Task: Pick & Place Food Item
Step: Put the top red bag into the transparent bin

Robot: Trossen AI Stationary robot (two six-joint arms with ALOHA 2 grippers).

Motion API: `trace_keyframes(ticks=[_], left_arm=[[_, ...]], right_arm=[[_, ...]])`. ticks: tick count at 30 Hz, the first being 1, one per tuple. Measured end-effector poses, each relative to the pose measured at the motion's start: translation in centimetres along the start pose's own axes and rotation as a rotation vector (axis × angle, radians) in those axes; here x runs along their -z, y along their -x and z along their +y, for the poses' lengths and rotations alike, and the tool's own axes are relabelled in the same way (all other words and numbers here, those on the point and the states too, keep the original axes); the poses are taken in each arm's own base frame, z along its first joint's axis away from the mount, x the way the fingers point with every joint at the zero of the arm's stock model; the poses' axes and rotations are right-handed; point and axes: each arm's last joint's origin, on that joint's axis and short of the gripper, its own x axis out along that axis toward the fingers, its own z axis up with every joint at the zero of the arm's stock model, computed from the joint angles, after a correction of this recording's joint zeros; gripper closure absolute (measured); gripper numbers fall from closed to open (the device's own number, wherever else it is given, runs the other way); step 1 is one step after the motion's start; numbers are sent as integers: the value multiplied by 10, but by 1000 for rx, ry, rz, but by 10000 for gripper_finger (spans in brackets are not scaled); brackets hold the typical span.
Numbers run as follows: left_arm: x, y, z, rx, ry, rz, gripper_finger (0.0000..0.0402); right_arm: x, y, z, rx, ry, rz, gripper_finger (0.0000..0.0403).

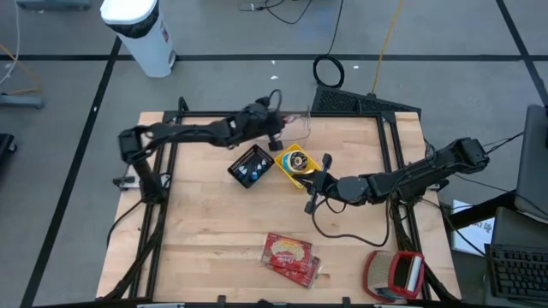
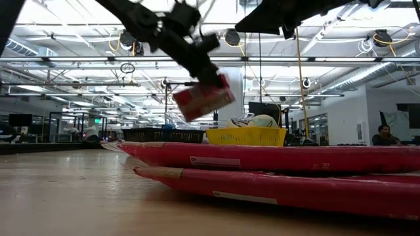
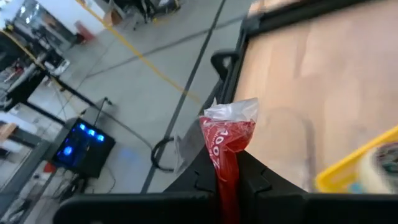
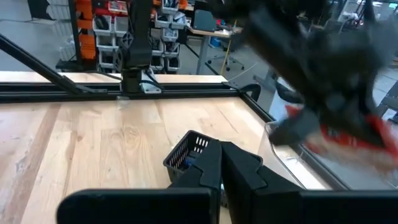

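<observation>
My left gripper [image 1: 278, 130] is raised over the table's far middle, shut on a red snack packet [image 3: 227, 143], which also shows in the low view [image 2: 203, 98]. Just nearer than it, a black basket [image 1: 251, 165] and a yellow basket [image 1: 295, 162] holding a round item stand on the wooden table [image 1: 214, 222]. My right gripper [image 1: 312, 190] hovers shut with nothing in it, just on the near right of the yellow basket. My left gripper pinches the packet's red body [image 3: 225, 163] between its two fingers [image 3: 256, 179], the flat packet standing edge-on in the gap. Its clear sealed end [image 3: 231, 111] sticks out past the fingertips. The packet is lifted clear of the table and tilted.
Flat red food packs [image 1: 291, 258] lie near the table's front middle and fill the low view [image 2: 275, 157]. A red and white item [image 1: 394, 274] sits at the near right corner. Black frame rails [image 1: 385, 145] run along the table's sides. A white bin [image 1: 141, 34] stands on the floor beyond.
</observation>
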Motion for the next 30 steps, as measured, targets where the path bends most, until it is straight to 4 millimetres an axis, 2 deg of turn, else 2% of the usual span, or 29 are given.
trace_keyframes(ticks=[5,10,20,30], left_arm=[[18,-33,-5,12,-10,78,386],[30,-50,-9,16,-35,114,390],[39,-52,-9,-20,-104,212,337],[33,-50,-18,-60,-101,228,329]], right_arm=[[0,0,0,0,-2,-2,399],[0,0,0,0,-2,-3,399],[-1,0,0,-4,-7,-9,399],[-1,0,0,-4,-10,-9,399]])
